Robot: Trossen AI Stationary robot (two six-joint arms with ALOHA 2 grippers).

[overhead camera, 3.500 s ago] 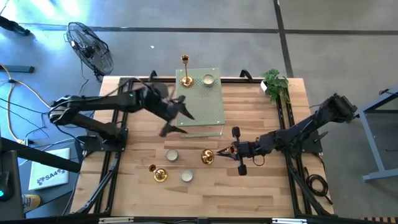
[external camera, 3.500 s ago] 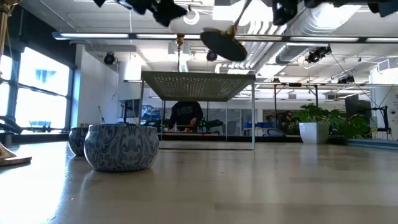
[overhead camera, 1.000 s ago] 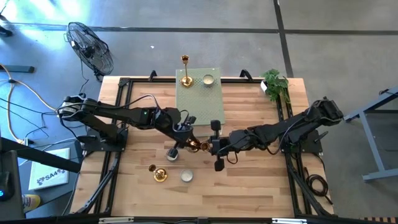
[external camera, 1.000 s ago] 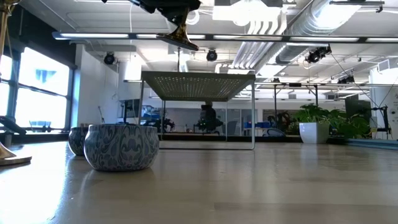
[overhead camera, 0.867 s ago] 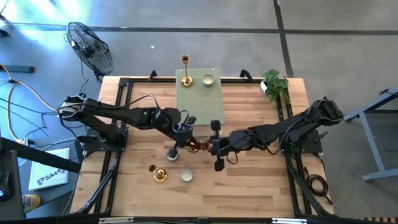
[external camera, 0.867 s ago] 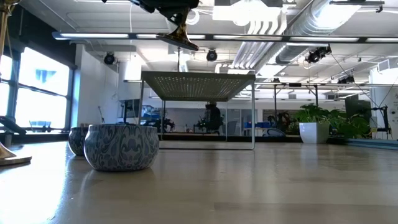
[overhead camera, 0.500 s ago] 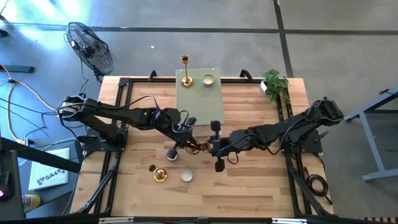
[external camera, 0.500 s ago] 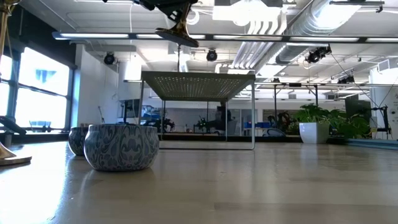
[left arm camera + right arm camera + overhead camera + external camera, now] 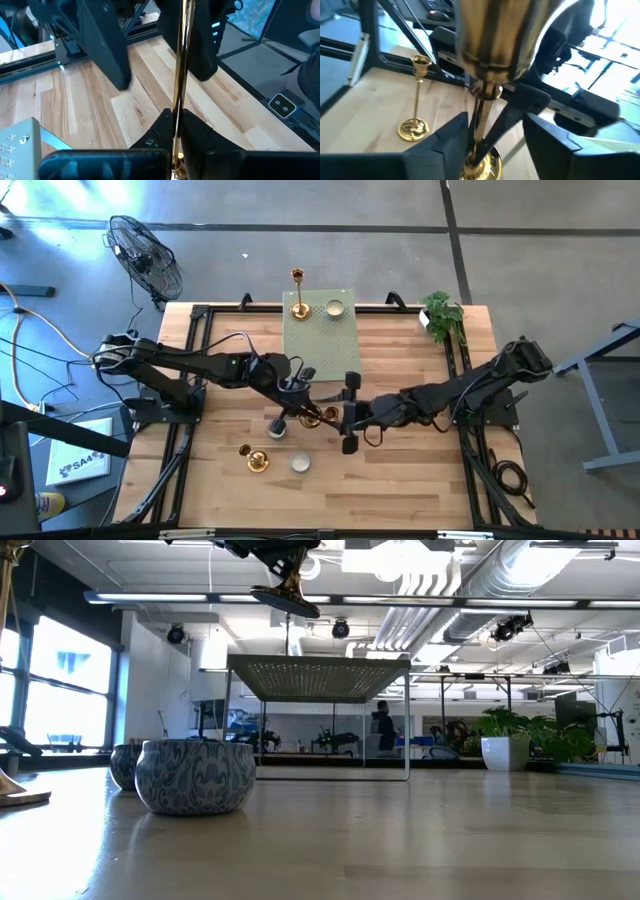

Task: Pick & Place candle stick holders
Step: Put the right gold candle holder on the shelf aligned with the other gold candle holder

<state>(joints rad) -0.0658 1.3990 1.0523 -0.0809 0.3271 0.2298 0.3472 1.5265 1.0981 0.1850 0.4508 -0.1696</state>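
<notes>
A gold candle stick holder (image 9: 318,417) hangs in the air over the table's middle, with my left gripper (image 9: 303,410) shut on its stem. My right gripper (image 9: 342,417) is open. Its fingers (image 9: 447,140) stand on either side of the stem near the holder's cup end (image 9: 495,40), without touching. A second gold holder (image 9: 257,460) stands on the table at the near left. A third (image 9: 298,305) stands on the green slab (image 9: 322,345) beside a cream cup (image 9: 333,307). Two more cups (image 9: 276,429) (image 9: 300,463) sit on the wood. My left gripper pinches the slim stem (image 9: 179,112) between its two fingers (image 9: 162,125), which lie across it. The grip is toward the base end. The holder is lifted clear of the table and tilted, its base (image 9: 285,595) showing below the gripper and its cup end pointing toward my right gripper.
The perforated slab stands on raised legs at the table's far middle. A small potted plant (image 9: 441,313) sits at the far right corner. Black frame rails run along both sides of the table. A fan (image 9: 143,255) stands on the floor beyond the far left.
My right gripper has opened and let go of the gold holder. Its fingers now stand apart on either side of the stem. The holder stays in the air in my left gripper, roughly where it was.
</notes>
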